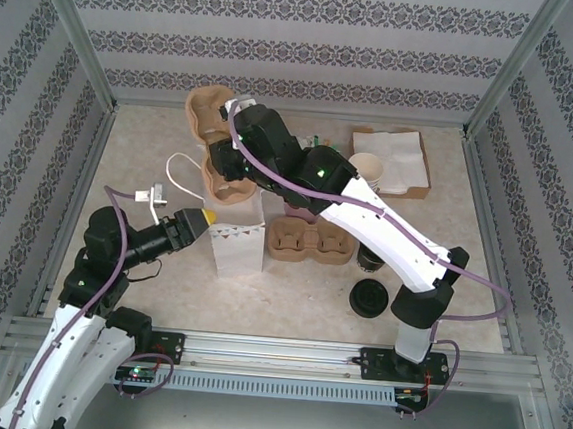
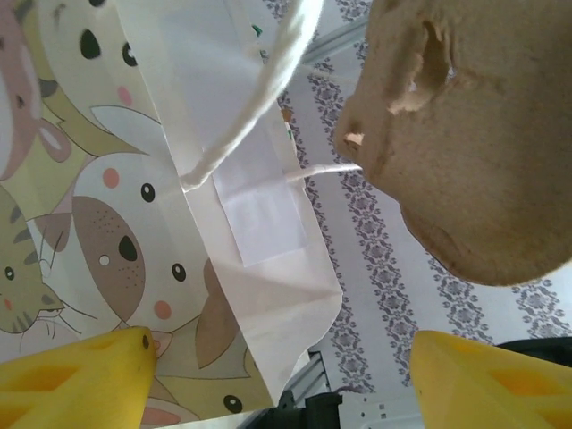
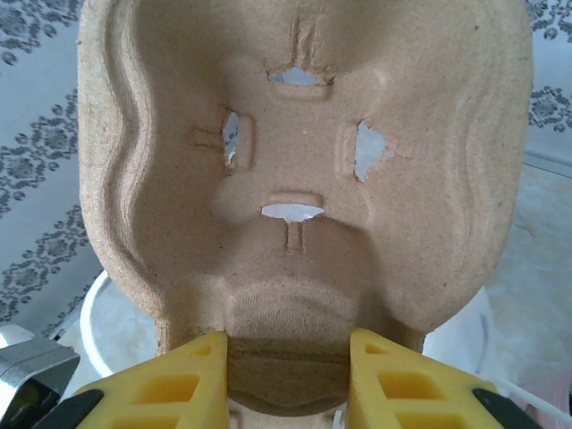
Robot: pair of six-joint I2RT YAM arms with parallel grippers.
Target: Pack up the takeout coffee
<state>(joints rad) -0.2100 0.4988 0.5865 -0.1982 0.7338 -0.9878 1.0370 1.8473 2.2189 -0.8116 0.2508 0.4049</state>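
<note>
A dark takeaway cup [image 1: 367, 260], which I take for the takeout coffee, stands mostly hidden under my right forearm. My right gripper [image 3: 288, 380] is shut on the narrow middle of a brown pulp cup carrier [image 3: 295, 152], held up over the mouth of a white paper bag [image 1: 238, 238]. In the top view that gripper [image 1: 235, 160] is above the bag's far side, with one half of the carrier [image 1: 214, 128] beyond it and the other over the bag's mouth. My left gripper [image 1: 204, 219] stands open at the bag's left edge. Its yellow fingers [image 2: 71, 380] straddle the bag's cartoon-printed wall [image 2: 223, 268] without pressing on it.
A second pulp carrier [image 1: 310, 242] lies right of the bag. A flat black lid [image 1: 369, 299] sits near my right arm's base. Cream cups [image 1: 364, 166] and a brown tray of napkins [image 1: 397, 159] stand at the back right. Metal frame posts and patterned walls enclose the table.
</note>
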